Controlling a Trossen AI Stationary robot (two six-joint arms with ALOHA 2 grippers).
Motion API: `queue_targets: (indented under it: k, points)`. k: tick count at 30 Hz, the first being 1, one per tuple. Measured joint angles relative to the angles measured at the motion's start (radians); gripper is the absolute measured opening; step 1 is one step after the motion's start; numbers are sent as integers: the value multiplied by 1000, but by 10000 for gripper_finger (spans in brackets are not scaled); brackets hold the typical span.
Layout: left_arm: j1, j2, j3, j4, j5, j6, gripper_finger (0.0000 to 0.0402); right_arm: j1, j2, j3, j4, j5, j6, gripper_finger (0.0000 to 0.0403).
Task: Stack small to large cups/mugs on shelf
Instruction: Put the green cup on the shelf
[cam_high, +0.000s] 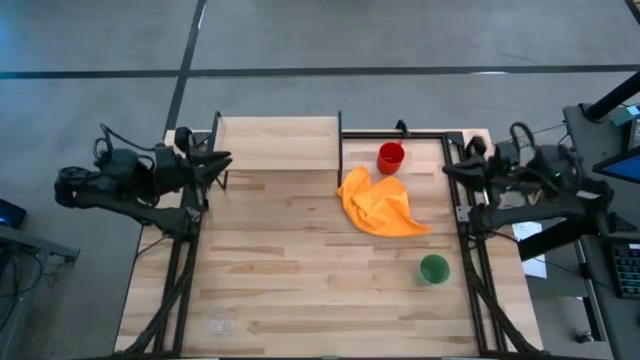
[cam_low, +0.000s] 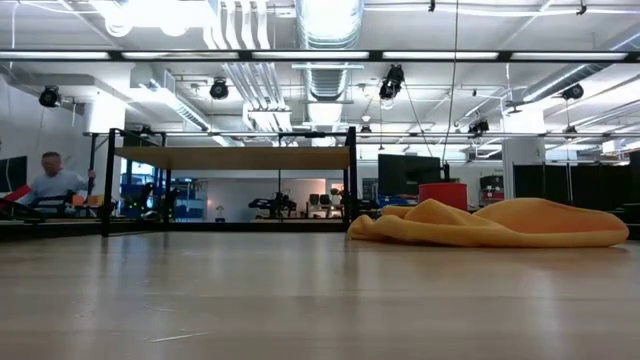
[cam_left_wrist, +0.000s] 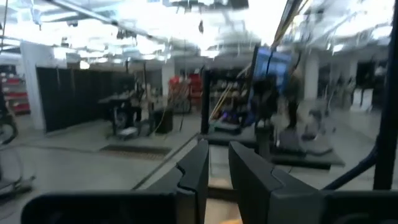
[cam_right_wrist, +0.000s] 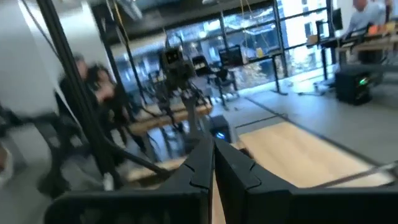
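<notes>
Nearest you on the worktop (cam_high: 300, 290), the clear cup (cam_high: 219, 324) sits at the front left corner, faint against the planks and well apart from both pincers. Further in, on the right side, there's the green cup (cam_high: 434, 269), standing alone, in front of the right pincer (cam_high: 449, 170) and well clear of it. Move on toward the middle and you hit the orange cloth (cam_high: 383, 206), crumpled in a heap; from the low view it spreads wide across the right half. Just behind it, touching or nearly so, the red mug (cam_high: 390, 157) stands upright beside the shelf's right posts, its top peeking over the cloth in the low view. At the back left is the shelf (cam_high: 278, 142), its board raised on black posts. Your left pincer (cam_high: 226, 162) hovers at the shelf's left end, fingers narrowly parted, holding nothing. Your right pincer waits at the right edge, level with the mug but apart from it, fingers nearly together and empty.
</notes>
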Motion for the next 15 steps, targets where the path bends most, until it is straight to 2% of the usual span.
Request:
queue_targets:
  k: [3,7,9,13,15]
  points:
    - [0,51,73,-67,-5,0,49,0,89,137,-135,0,-98,9]
    - [0,120,145,-67,-5,4,49,-1,195,270,-293,0,-175,9]
    - [0,137,180,-83,-5,5,49,-1,246,312,-346,1,-203,9]
    - [0,162,257,-246,-21,3,49,-1,332,356,-392,24,-226,9]
    - [0,177,276,-277,-26,3,49,-1,368,369,-403,51,-226,9]
